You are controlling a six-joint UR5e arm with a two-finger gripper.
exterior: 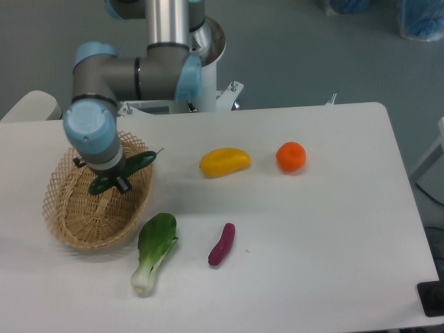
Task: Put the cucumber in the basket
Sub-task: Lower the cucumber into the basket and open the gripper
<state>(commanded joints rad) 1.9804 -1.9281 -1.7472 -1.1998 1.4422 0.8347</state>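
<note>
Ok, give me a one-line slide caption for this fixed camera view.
UR5e gripper holds the cucumber above the wicker basket; bok choy lies alongside.

The gripper (119, 179) is holding the cucumber (122, 172) crosswise above the basket (66, 222); bok choy (154, 248) is lying just beside.

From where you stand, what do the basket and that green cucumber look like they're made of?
The basket looks like woven wicker or straw: tan strands with an open lattice rim. The cucumber, held in the gripper, looks like smooth moulded plastic, probably a toy; its even dark green suggests so.
</note>
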